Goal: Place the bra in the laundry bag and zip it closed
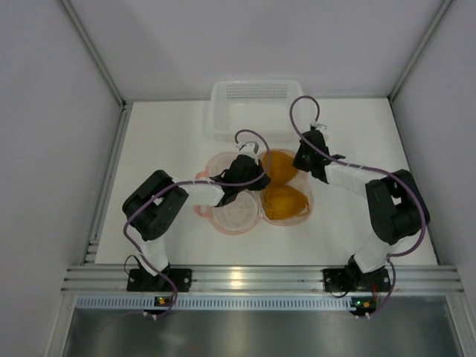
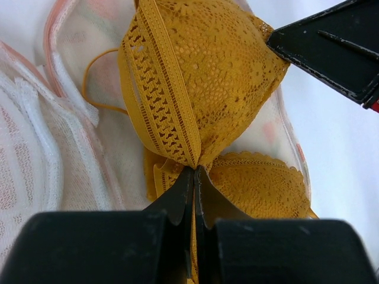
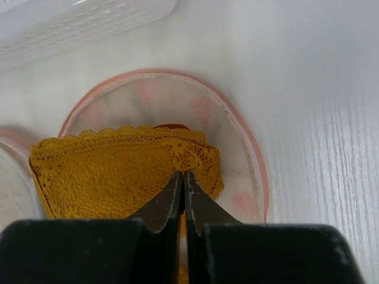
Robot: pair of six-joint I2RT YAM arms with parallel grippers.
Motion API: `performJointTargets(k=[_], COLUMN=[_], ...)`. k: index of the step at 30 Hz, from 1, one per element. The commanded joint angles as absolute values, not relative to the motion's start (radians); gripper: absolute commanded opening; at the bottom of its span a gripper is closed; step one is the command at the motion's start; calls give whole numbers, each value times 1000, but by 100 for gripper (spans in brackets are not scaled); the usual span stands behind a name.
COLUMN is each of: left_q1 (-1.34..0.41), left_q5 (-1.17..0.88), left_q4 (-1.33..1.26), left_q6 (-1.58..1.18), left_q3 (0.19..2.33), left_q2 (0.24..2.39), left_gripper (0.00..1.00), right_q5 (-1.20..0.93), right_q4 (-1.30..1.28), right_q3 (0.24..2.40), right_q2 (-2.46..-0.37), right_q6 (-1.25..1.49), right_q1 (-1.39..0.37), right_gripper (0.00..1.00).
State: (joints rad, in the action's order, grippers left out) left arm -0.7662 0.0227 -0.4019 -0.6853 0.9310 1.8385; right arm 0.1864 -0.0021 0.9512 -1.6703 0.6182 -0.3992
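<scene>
The mustard-orange lace bra (image 1: 282, 201) lies with its two cups in the right half of the open pink laundry bag (image 1: 234, 216). My left gripper (image 1: 259, 181) is shut on the bra's centre, where the two cups join (image 2: 195, 171). My right gripper (image 1: 297, 162) is shut on the outer edge of the far cup (image 3: 182, 173). In the left wrist view the bra (image 2: 207, 77) fills the middle, with the bag's white mesh (image 2: 35, 148) on the left and the right gripper's black body (image 2: 331, 47) at the top right. The right wrist view shows the far cup (image 3: 112, 177) inside the bag's coral-trimmed rim (image 3: 237, 136).
A white slotted plastic basket (image 1: 256, 104) stands at the back of the white table, just beyond the bag; its edge shows in the right wrist view (image 3: 71, 23). Metal frame rails run along the table's sides and front.
</scene>
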Motion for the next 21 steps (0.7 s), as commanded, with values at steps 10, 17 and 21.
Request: performJointTargets(k=[10, 17, 21], left_q1=[-744, -736, -735], left_q5=[74, 63, 64], left_q4=[-330, -328, -327], left_q6=[-680, -698, -701], left_q3=[934, 922, 923], left_q2=[1818, 1795, 1793], left_gripper=[0, 0, 0], right_q5=[302, 341, 339], right_q4=[-121, -138, -150], right_q3=[1026, 1029, 1035], right_q2=[-1563, -1554, -1581], right_q6=[512, 489, 494], right_q1=[-480, -495, -495], right_gripper=[0, 0, 0])
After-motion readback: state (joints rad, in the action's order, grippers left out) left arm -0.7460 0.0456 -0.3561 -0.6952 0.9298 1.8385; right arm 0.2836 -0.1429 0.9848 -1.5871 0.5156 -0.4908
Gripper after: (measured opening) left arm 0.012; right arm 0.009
